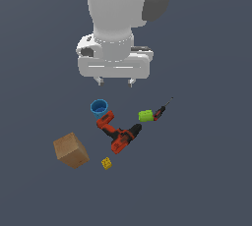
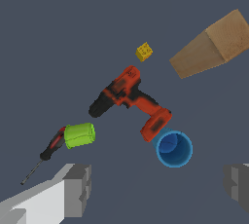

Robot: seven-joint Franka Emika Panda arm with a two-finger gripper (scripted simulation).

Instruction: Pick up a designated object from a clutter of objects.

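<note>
The red-orange and black power drill (image 1: 117, 132) lies on the dark floor in the middle of the clutter; the wrist view shows it too (image 2: 131, 100). Its handle base touches or nearly touches the small blue cup (image 1: 99, 107), which also shows in the wrist view (image 2: 174, 148). My gripper (image 1: 115, 81) hangs above and behind the cup, open and empty, well clear of the drill. Its fingers (image 2: 75, 189) frame the wrist view's edge, wide apart.
A red-and-black-handled screwdriver (image 1: 150, 114) lies to the exterior view's right of the drill, also in the wrist view (image 2: 73, 138). A tan wooden block (image 1: 71, 150) and a tiny yellow block (image 1: 106, 163) sit in front of the drill.
</note>
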